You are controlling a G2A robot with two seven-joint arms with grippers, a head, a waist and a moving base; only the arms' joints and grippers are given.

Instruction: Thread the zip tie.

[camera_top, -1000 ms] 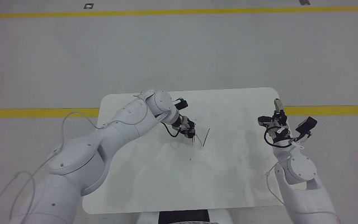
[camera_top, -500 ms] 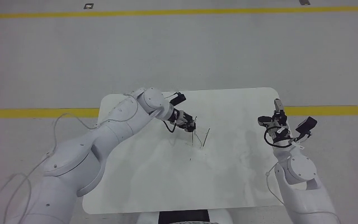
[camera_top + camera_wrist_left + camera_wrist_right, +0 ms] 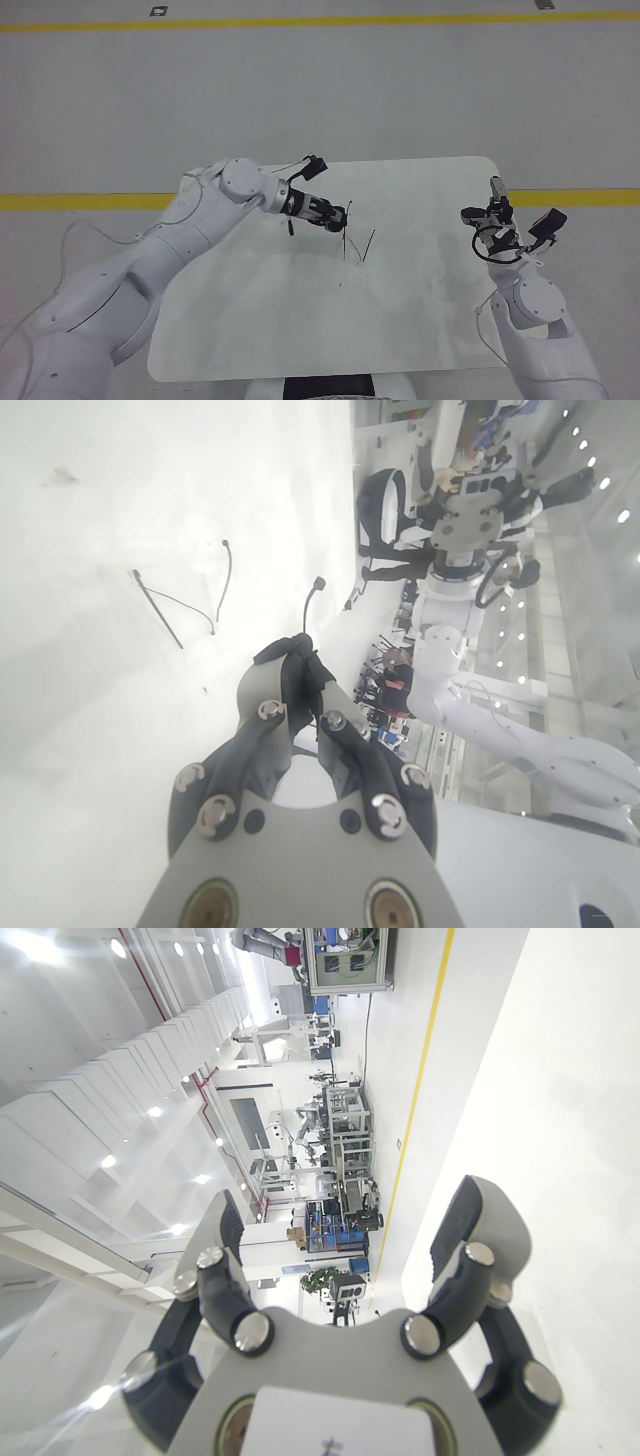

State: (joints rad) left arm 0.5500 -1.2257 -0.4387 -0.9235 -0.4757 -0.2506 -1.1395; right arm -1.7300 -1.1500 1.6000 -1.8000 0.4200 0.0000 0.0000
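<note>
My left gripper [image 3: 300, 645] clamps a thin black zip tie [image 3: 306, 610], blocky head protruding; my right gripper [image 3: 350, 1213] gapes empty. Wiry spare ties [image 3: 227, 580] dot the table [image 3: 150, 475].

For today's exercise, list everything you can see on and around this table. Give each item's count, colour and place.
held zip tie: one, black, pinched in the left gripper, head end sticking out past the fingertips.
loose zip ties: three, black, lying close together on the table just beyond the left gripper.
dark speck: one, tiny, on the table near the loose zip ties.
table: one, white, rounded corners, under the left arm.
floor lines: two, yellow, one far off, one passing the table on both sides.
left gripper: one, grey and black, shut, over the table's middle.
right gripper: one, grey and black, open and empty, at the table's right edge.
</note>
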